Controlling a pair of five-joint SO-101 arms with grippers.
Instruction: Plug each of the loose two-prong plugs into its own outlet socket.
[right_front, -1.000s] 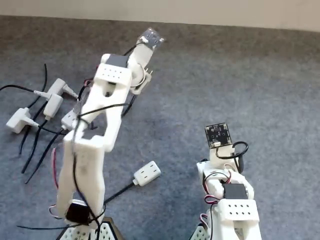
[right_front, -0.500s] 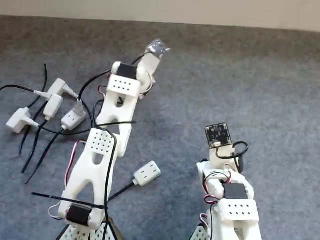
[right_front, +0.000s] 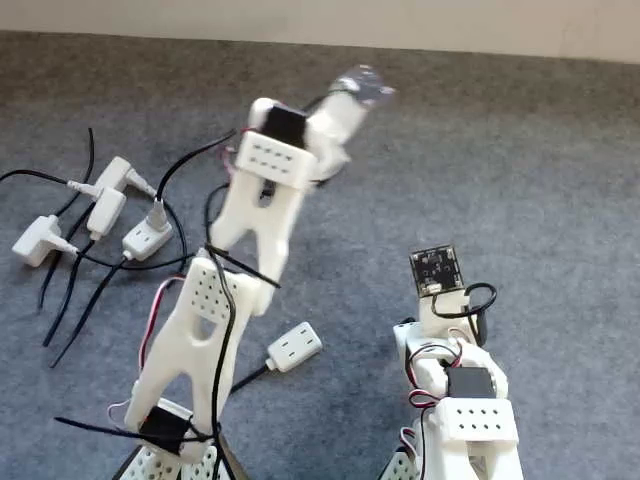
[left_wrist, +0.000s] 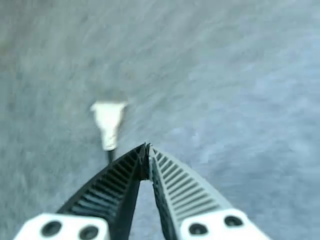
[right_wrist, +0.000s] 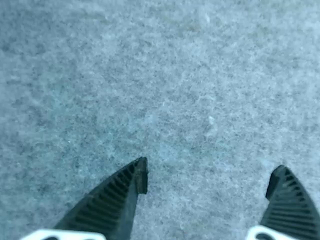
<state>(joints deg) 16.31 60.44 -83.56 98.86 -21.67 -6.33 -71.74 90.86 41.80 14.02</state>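
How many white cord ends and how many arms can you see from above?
White cord ends: 5
Arms: 2
Total: 7

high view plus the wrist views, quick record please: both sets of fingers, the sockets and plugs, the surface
surface: grey carpet
left fingers: shut, nothing between them
right fingers: open, empty, over bare carpet
lone socket: white, corded, on the carpet between the left arm and the right arm, nothing plugged in
corded pieces: four, white, clustered beside the left arm; plug or socket unclear
blurred white piece: on the carpet ahead of the left fingers
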